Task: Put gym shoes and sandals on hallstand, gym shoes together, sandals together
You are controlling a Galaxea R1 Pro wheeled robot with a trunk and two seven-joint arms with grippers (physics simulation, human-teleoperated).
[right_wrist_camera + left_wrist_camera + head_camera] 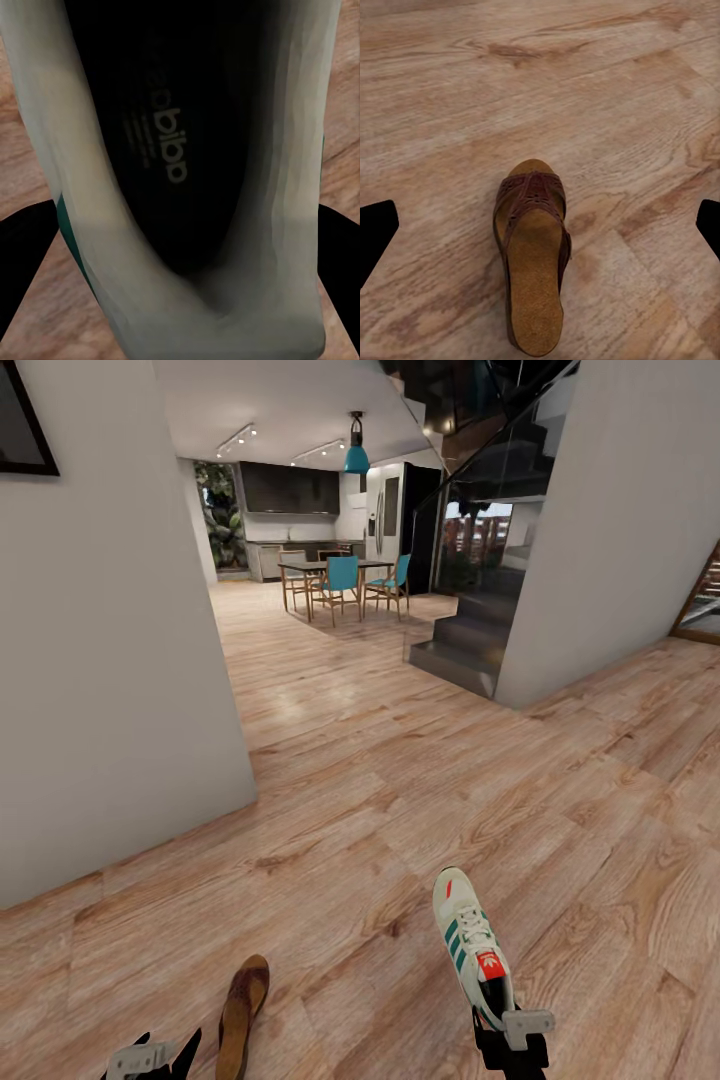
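One gym shoe (470, 945), white with green stripes and a red tongue patch, points away from me above the corridor floor (400, 780). My right gripper (510, 1042) is shut on its heel. In the right wrist view the shoe's dark inside (172, 135) sits between the black fingers (22, 262). A brown sandal (240, 1015) lies on the planks at the lower left. My left gripper (150, 1057) hangs open beside it. In the left wrist view the sandal (532, 262) lies flat below the widely spread fingers (375, 236). The hallstand is out of view.
A grey wall (110, 690) stands close on the left, its corner jutting onto the floor. A dark staircase (470, 640) with a glass side and a second wall (610, 530) rise at the right. A dining table with teal chairs (335, 580) stands far ahead.
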